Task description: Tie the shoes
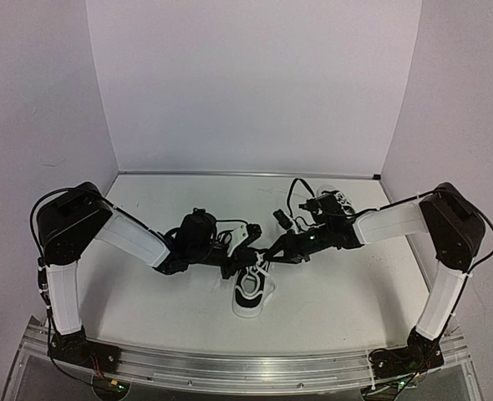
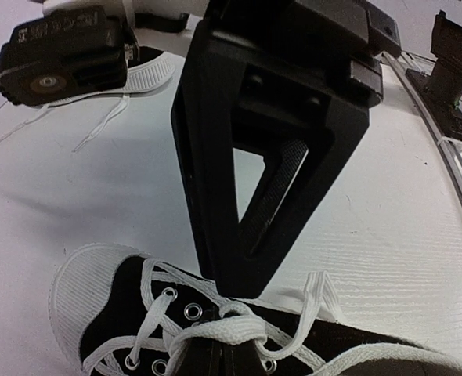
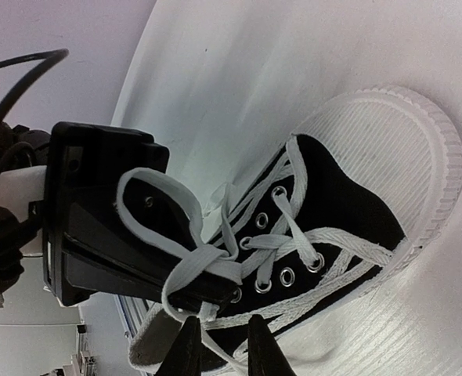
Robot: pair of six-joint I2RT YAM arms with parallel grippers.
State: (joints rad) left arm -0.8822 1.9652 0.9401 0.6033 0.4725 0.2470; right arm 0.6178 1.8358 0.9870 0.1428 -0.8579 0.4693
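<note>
White tabletop [image 1: 146, 309] and pale walls [image 1: 246, 83] are seen from overhead, with one black sneaker [image 1: 250, 294] placed near the centre, its white laces [image 3: 207, 262] loosely crossed. Reaching in from nine o'clock, the left gripper [image 2: 235, 286] is pressed shut at the eyelets, a lace loop seen across it. From two o'clock, the right gripper [image 3: 221, 341] is narrowly parted, one strand passing between its fingers. A second sneaker [image 1: 337, 199] is partly hidden at one o'clock.
</note>
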